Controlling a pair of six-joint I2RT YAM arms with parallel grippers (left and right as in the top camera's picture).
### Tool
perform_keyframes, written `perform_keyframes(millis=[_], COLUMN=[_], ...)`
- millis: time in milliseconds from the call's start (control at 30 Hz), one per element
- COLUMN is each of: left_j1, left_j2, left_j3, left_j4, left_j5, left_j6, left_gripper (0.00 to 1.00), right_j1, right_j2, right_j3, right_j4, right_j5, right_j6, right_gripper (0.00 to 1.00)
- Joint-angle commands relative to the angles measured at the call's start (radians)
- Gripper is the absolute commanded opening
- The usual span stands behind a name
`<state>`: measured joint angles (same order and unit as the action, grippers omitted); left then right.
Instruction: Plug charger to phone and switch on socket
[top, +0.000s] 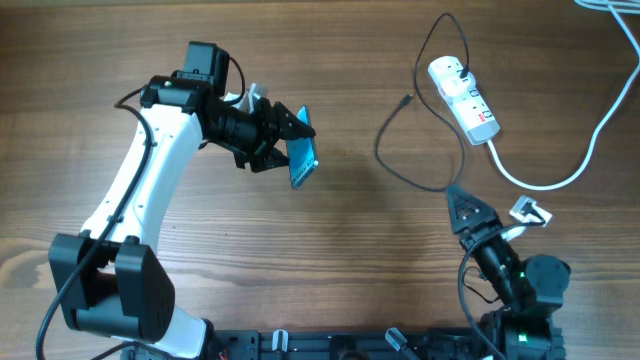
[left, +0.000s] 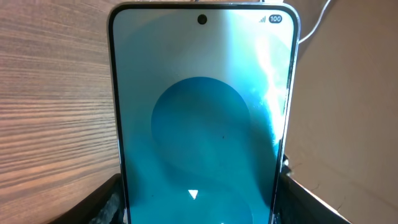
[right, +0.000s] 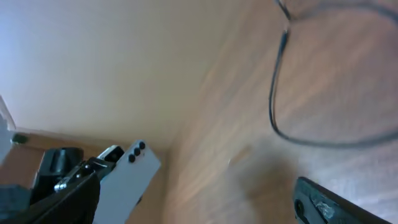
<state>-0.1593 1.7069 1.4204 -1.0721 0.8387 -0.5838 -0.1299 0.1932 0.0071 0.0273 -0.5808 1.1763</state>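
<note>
My left gripper (top: 287, 140) is shut on the phone (top: 304, 152) and holds it lifted above the table, left of centre. In the left wrist view the phone's cyan screen (left: 199, 112) fills the frame between my fingers (left: 199, 202). The right wrist view shows its pale grey back (right: 127, 177). The charger's black cable (top: 383, 150) loops from its white plug (top: 447, 72) in the socket (top: 466, 100). Its small dark connector (top: 406, 100) lies free on the table, also seen in the right wrist view (right: 284, 38). My right gripper (top: 462, 207) is open and empty, just below the cable loop.
The socket's thick white lead (top: 575, 165) curves off to the far right edge. A small white piece (top: 531, 212) is part of my right arm. The table is bare brown wood (top: 350, 260).
</note>
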Motion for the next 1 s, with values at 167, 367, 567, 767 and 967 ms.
perform_keyframes(millis=[167, 367, 567, 767, 967], left_j1=[0.007, 0.007, 0.007, 0.007, -0.003], left_j2=[-0.031, -0.031, -0.031, -0.031, -0.031], left_j3=[0.024, 0.024, 0.024, 0.024, 0.024], left_j4=[0.058, 0.100, 0.100, 0.100, 0.100], left_j5=[0.008, -0.034, -0.037, -0.085, -0.149], left_j6=[-0.058, -0.118, -0.139, -0.158, -0.162], left_gripper=[0.50, 0.50, 0.49, 0.49, 0.49], right_j1=[-0.005, -0.004, 0.038, 0.206, 0.458], right_j2=[0.080, 0.080, 0.080, 0.080, 0.133], right_j3=[-0.002, -0.002, -0.002, -0.002, 0.012], right_j4=[0.016, 0.020, 0.111, 0.250, 0.261], right_j5=[-0.152, -0.262, -0.363, -0.178, 0.093], right_j6=[-0.157, -0.247, -0.260, -0.257, -0.282], right_gripper=[1.00, 1.00, 1.00, 1.00, 1.00])
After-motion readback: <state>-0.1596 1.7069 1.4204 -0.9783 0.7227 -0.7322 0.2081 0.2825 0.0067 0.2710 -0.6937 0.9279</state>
